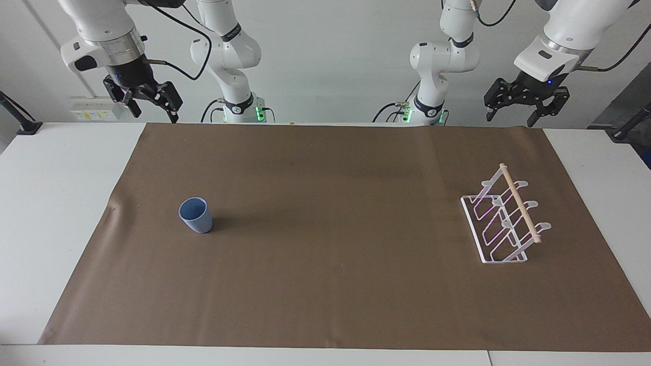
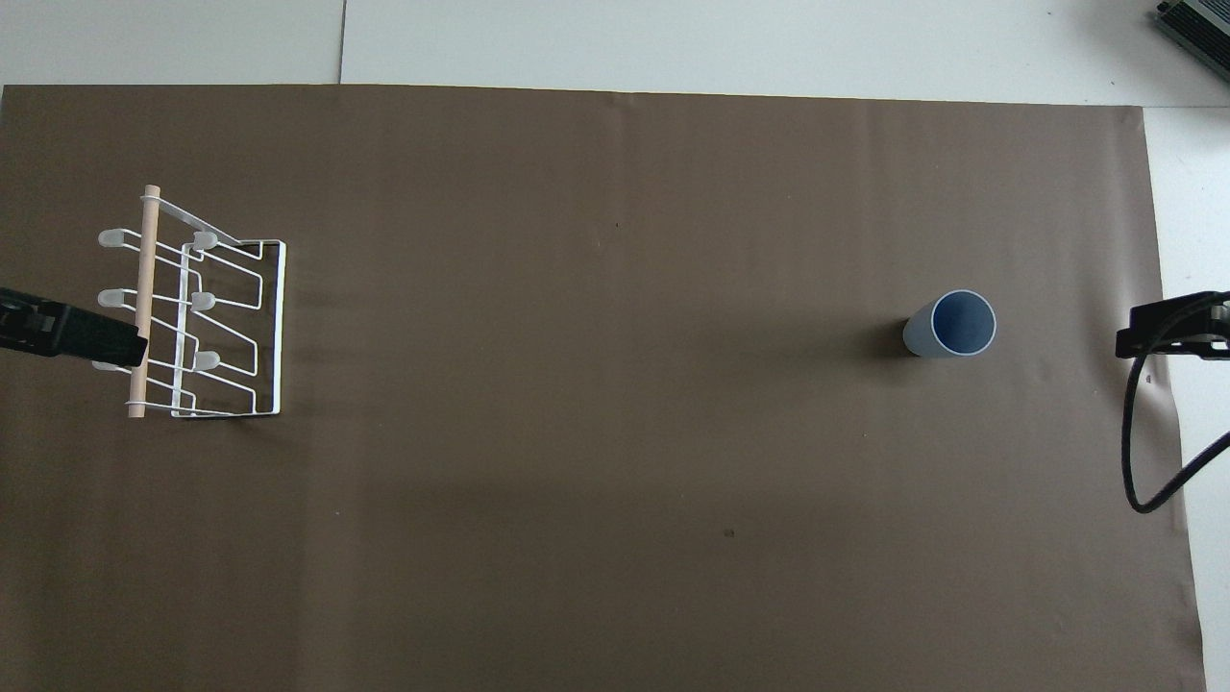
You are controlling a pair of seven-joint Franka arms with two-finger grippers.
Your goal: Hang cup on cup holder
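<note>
The cup (image 1: 195, 215) stood upright on the brown mat (image 1: 335, 284), mouth up, toward the right arm's end of the counter (image 1: 51, 203). The cup holder (image 1: 506, 216) sat on the same mat toward the left arm's end, well apart from the cup, its wooden dowel (image 1: 519, 202) running roughly away from the robots and its prongs angled upward.

The right tool (image 1: 147, 104) hung raised over the cup's end of the mat, about midway between front and back, with its fingers apart and nothing between them. From that tool the cup lay almost straight down, only a little toward the middle of the counter. The left tool (image 1: 508, 117) hung raised over the mat at its own end, fingers likewise apart and empty; the cup holder lay almost straight below it, while the cup was across the whole mat from it.

So the right arm was plainly the nearer one to the cup, and the left arm the nearer one to the rack. Because the cup's long axis was vertical and it has no handle, a grasp would likely have to come from the side across its tapered wall, or from above over the rim. Nothing of the task appeared done: the cup was untouched and every prong of the holder was bare.
</note>
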